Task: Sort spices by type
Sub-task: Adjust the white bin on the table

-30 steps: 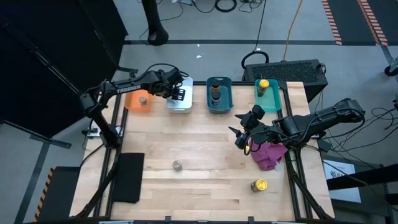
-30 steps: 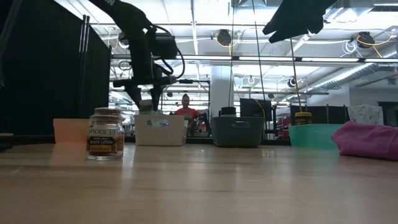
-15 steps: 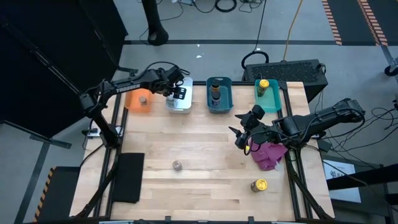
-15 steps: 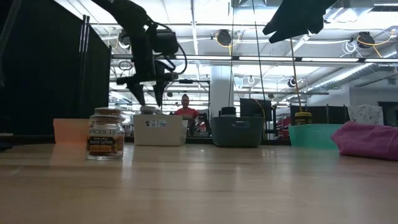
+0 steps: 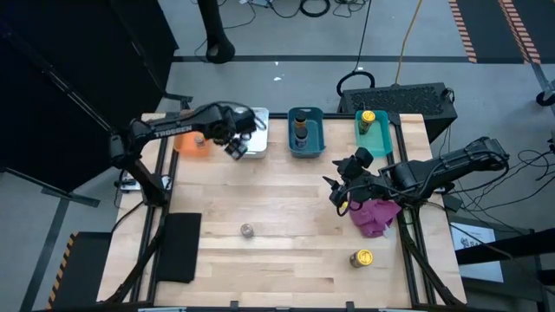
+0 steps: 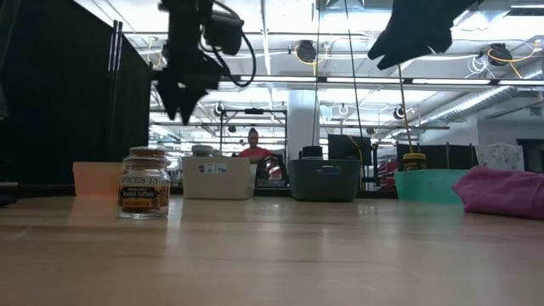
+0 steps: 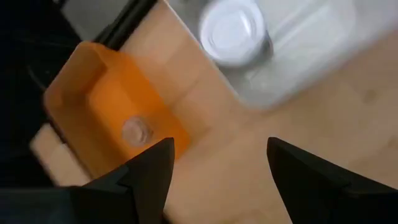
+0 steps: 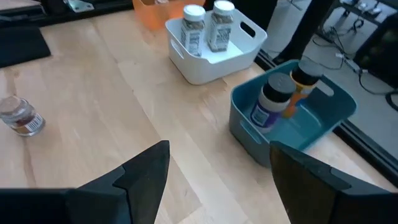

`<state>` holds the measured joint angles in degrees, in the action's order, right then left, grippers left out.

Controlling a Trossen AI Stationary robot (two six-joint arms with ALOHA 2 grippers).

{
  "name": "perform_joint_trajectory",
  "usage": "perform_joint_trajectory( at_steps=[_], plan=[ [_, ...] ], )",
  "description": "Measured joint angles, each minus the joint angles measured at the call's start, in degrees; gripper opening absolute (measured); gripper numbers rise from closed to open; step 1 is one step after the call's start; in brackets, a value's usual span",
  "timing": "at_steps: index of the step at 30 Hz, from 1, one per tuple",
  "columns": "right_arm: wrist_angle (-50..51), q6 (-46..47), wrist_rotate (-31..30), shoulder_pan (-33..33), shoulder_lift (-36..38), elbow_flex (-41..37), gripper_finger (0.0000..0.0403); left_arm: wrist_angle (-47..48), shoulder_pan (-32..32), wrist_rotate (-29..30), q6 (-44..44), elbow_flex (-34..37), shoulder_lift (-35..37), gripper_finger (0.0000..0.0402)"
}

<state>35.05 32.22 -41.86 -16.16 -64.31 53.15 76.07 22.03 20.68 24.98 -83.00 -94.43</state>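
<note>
Left gripper spread apart, empty, above the seam between orange bin and white bin. Right gripper spread apart beside magenta cloth.

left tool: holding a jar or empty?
Empty and open. In the left wrist view the left tool shows bare wood between its spread fingers; the white-lidded jar sits in the white bin beyond it.

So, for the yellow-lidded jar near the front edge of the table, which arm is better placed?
Probably the right. Its end effector hangs open over the table's right half, on the same side as the yellow-lidded jar. The left end effector, also open, is far off by the white bin.
</note>
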Motion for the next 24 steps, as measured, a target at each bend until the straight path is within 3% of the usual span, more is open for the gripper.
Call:
perform_joint_trajectory(
  at_steps=[3, 6, 10, 12, 17, 21, 24],
  plan=[
    [1.41, 2.01, -0.01, 0.0, 0.0, 0.0, 0.0256, 2.91, -5.58, 0.46, -0.56, 0.0, 0.98, 0.0262],
    [1.64, 3.11, -0.07, 0.0, -0.48, 0.0, 0.0256, -0.01, -11.89, -2.22, -7.1, 0.27, 1.36, 0.0262],
    [1.69, 3.29, 0.1, 0.0, -1.82, -0.07, 0.0256, -13.43, -19.98, -15.06, -17.86, 3.13, 1.62, 0.0262],
    [1.71, 3.88, 0.22, 0.0, -2.41, -0.07, 0.0256, -20.18, -23.63, -17.2, -23.36, 5.01, 1.46, 0.0262],
    [1.72, 4.91, 1.4, 0.0, -2.89, -0.07, 0.0256, -33.66, -26.49, -13.93, -32.97, 10.48, 1.5, 0.0262],
    [1.7, 5.93, 1.49, -0.04, -2.89, -0.07, 0.0256, -36.84, -23.16, -8.0, -34.83, 13.37, 1.51, 0.026],
    [1.68, 5.92, 1.5, -0.04, -2.89, -0.07, 0.0256, -37.82, -19.24, -6.75, -34.94, 14.77, 1.51, 0.0226]
  ],
)
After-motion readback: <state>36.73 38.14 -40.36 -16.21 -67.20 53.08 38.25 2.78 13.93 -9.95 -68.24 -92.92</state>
